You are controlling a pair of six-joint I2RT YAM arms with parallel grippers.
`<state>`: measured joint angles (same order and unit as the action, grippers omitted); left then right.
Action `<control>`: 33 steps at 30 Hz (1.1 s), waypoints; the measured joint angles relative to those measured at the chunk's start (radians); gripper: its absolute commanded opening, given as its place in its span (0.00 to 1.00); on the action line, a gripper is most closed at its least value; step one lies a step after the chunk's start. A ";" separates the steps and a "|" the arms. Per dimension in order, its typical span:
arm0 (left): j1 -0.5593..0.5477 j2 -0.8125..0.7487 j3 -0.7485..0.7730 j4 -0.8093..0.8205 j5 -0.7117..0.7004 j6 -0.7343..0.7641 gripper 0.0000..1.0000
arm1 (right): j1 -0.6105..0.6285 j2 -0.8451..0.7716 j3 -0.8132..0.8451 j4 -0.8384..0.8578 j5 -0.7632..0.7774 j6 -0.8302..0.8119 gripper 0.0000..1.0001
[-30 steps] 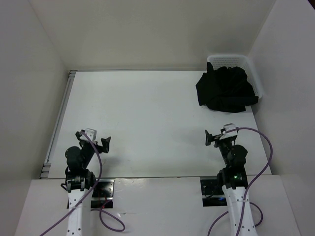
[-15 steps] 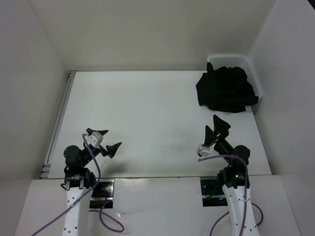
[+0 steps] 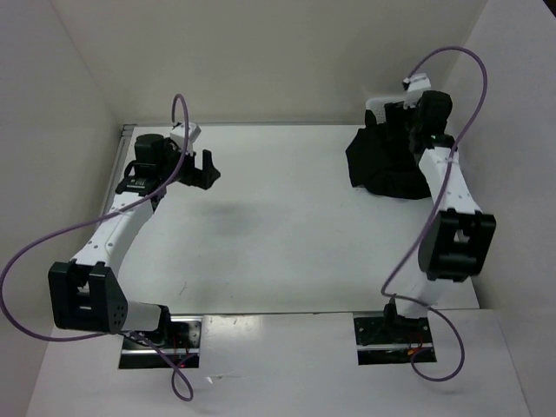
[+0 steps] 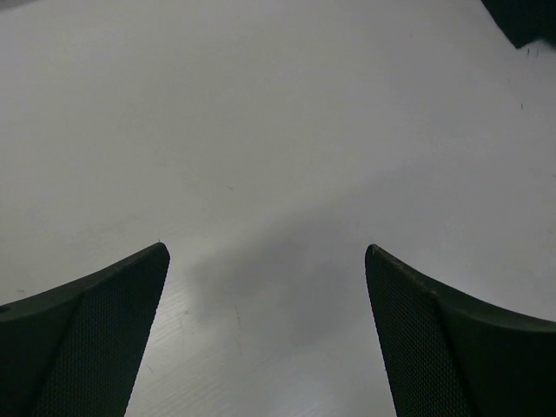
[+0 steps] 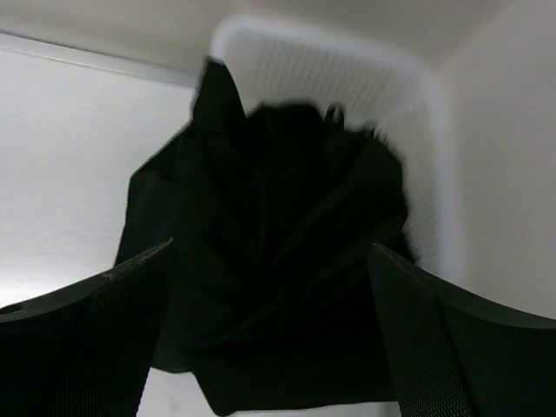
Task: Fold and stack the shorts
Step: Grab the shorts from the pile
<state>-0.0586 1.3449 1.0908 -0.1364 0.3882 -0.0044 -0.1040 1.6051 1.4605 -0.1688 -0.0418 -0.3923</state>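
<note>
My left gripper (image 4: pixel 268 252) stands spread wide, with both dark ridged fingers (image 4: pixel 95 330) far apart and nothing between them but bare desk (image 3: pixel 278 226). It holds nothing and hangs above the surface at the far left of the desk, its arm stretched out long from the near edge. A soft grey shadow lies on the desk under it.

My right gripper (image 5: pixel 271 248) is also wide, its two fingers framing the shorts (image 5: pixel 278 261) from above. I grip nothing with it. Whether the fingertips touch the cloth I cannot tell, as the wrist view is blurred. From above, this arm reaches all the way to the far right corner, and its wrist covers part of the heap.

The shorts are a crumpled black heap at the far right of the desk. One part lies in the white basket (image 5: pixel 330 65), and the rest spills over its near and left rim onto the desk. The basket is plastic mesh and sits tight in the corner against the right wall.

The desk is plain white and matt. White walls close it in on the left, back and right. A purple cable (image 3: pixel 87 230) loops along each of my arms. Both bases sit on dark plates at the near edge.
</note>
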 measured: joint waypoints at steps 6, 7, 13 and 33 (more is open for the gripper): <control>-0.022 0.050 0.002 -0.090 0.056 0.000 1.00 | -0.161 0.332 0.121 -0.136 0.096 0.318 0.94; -0.022 0.060 0.003 -0.097 0.068 0.000 1.00 | -0.177 0.370 0.136 -0.155 0.107 0.345 0.95; -0.022 0.143 0.018 -0.104 0.096 0.000 1.00 | -0.188 0.526 0.252 -0.177 0.100 0.412 0.95; -0.022 0.223 0.100 -0.103 0.100 0.000 1.00 | -0.180 0.571 0.519 -0.233 -0.167 0.436 0.00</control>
<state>-0.0803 1.5681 1.1912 -0.2390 0.4885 -0.0044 -0.2844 2.1757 1.9797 -0.4015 -0.2089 0.0441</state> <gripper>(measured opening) 1.001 0.005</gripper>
